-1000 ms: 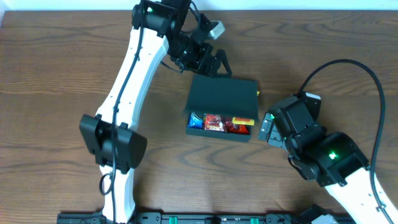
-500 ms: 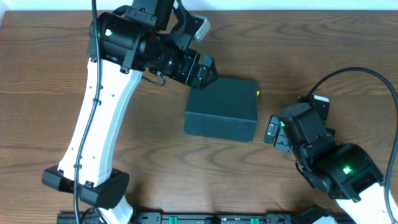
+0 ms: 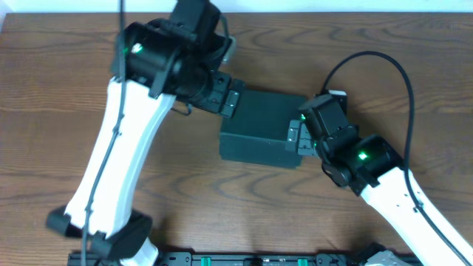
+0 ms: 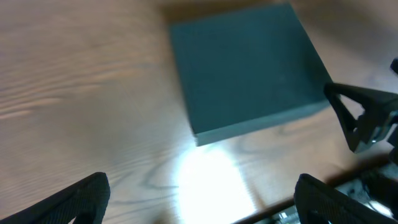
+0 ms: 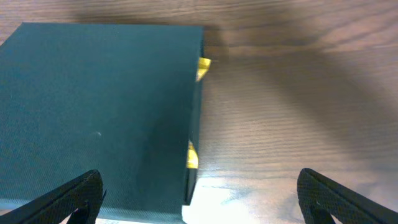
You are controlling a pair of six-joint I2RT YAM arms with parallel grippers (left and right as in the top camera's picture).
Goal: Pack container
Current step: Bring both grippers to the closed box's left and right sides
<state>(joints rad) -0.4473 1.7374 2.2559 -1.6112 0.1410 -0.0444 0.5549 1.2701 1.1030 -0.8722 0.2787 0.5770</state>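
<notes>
The dark green container [image 3: 259, 129] sits mid-table with its flap lid shut. It also shows in the left wrist view [image 4: 249, 68] and in the right wrist view [image 5: 99, 106]. Yellow packet corners [image 5: 192, 155] stick out at its lid seam. My left gripper [image 3: 231, 100] is open and empty at the container's far left corner; in its own view [image 4: 202, 205] the container lies ahead of the fingers. My right gripper [image 3: 295, 137] is open over the container's right edge; in its own view [image 5: 202, 202] the fingers straddle that edge.
The wooden table [image 3: 384, 66] surrounds the container. A black rail [image 3: 244, 259] runs along the table's front edge. The right arm's black cable [image 3: 369, 55] arcs above the table at the right.
The container's open side, which showed colourful packets, has closed. My right gripper has moved forward and left onto the container's right edge. My left arm has swung left, its gripper staying by the far left corner.
</notes>
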